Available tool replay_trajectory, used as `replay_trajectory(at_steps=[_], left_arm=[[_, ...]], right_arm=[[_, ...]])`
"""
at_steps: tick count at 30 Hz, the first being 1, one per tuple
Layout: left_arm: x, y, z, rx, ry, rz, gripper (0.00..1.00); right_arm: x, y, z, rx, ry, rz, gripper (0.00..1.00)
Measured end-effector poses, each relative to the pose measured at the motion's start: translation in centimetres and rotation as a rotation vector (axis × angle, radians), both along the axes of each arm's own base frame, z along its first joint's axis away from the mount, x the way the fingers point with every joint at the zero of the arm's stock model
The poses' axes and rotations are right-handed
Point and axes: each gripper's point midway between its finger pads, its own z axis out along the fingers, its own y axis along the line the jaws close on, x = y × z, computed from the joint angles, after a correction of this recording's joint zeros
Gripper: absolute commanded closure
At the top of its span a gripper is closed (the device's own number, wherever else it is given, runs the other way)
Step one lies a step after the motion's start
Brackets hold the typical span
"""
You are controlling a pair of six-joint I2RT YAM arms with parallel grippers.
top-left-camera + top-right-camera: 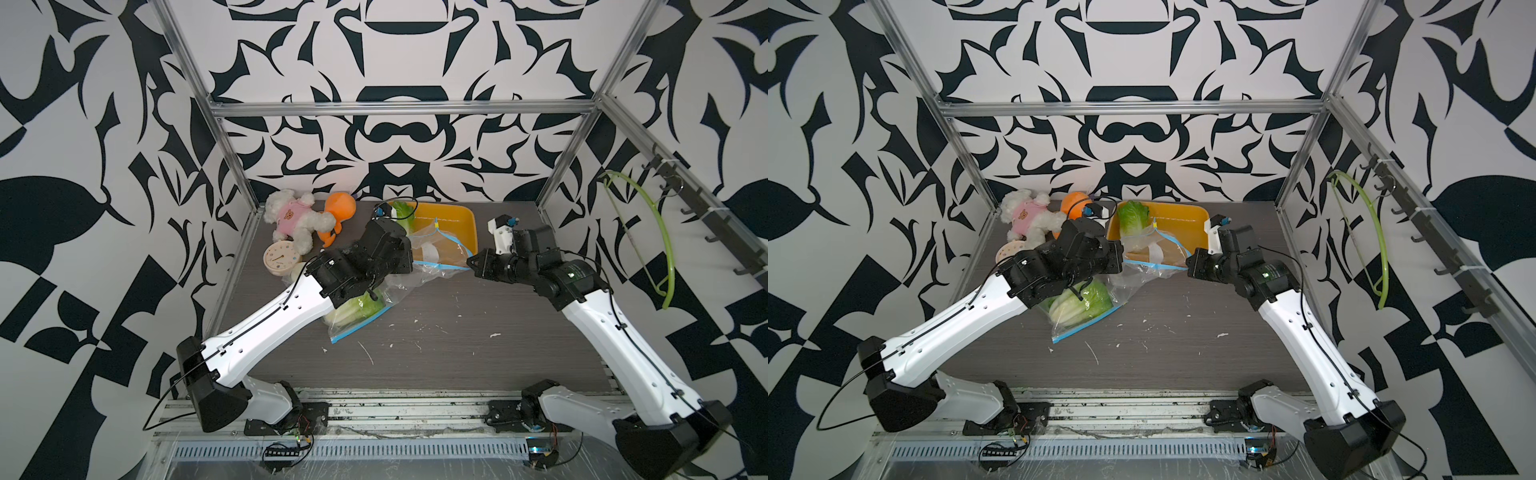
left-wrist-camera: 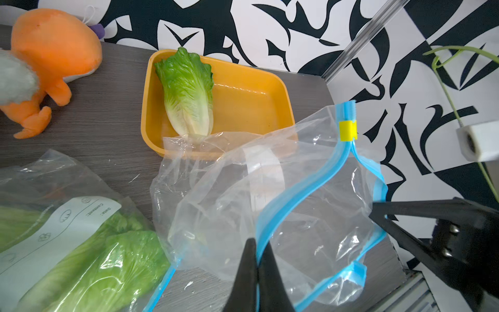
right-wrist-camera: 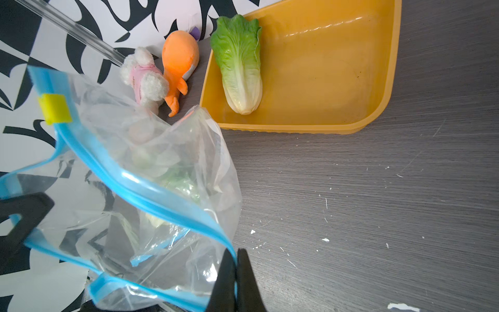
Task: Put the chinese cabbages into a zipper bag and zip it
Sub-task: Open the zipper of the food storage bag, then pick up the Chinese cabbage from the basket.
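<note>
**While both grippers pinch the bag rim, one cabbage sits unbagged**

Since left gripper point(image 2: 258, 243) is clamped on one blue zip strip and right gripper point(image 3: 236, 252) on the opposite one, the bag point(image 2: 221, 205) hangs between them with its mouth spread. It looks empty as far as I can tell. Yellow slider point(image 2: 347, 130) sits at one end of the zip. Loose cabbage point(image 2: 189, 91) lies in the tray point(image 2: 251, 102) at the back edge of the bench point(image 1: 457, 340), base toward the bag. Second bag point(image 1: 1084, 303), with cabbage inside, lies flat toward the left edge under the left arm.

Step, my read: mouth is being held open for loading. Next, one gripper has to drop its strip to fetch the cabbage, and the mouth may sag shut. Slider run comes after.
</note>
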Motion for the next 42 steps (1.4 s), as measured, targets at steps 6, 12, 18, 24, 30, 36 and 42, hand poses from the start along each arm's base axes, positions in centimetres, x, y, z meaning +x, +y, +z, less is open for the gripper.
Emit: replay_trajectory(at_steps=[6,12,18,24,30,36,42], left_arm=[[0.8,1.4,2.3,0.086,-0.075,0.016,1.0],[1.9,3.6,8.8,0.204,-0.236,0.047,1.0],[2.6,7.7,10.6,0.454,-0.293,0.118,1.0],[3.9,12.5,7.3,0.674,-0.206,0.169,1.0],[5.0,14.7,2.7,0.789,-0.09,0.157,1.0],[5.9,11.6,-3.2,0.755,0.009,0.04,1.0],[6.3,9.0,-8.8,0.682,0.117,-0.035,1.0]], right_arm=[[0.9,1.8,1.0,0.035,-0.001,0.065,0.67],[1.8,5.0,8.1,0.21,-0.164,0.195,0.54],[2.9,7.3,11.3,0.335,-0.254,0.284,0.49],[6.9,8.3,7.9,0.304,-0.212,0.25,0.48],[12.8,8.5,0.1,0.192,-0.095,0.135,0.45],[18.5,9.0,-8.6,0.053,0.005,0.066,0.43],[21.8,10.2,-14.2,-0.024,0.048,0.062,0.38]])
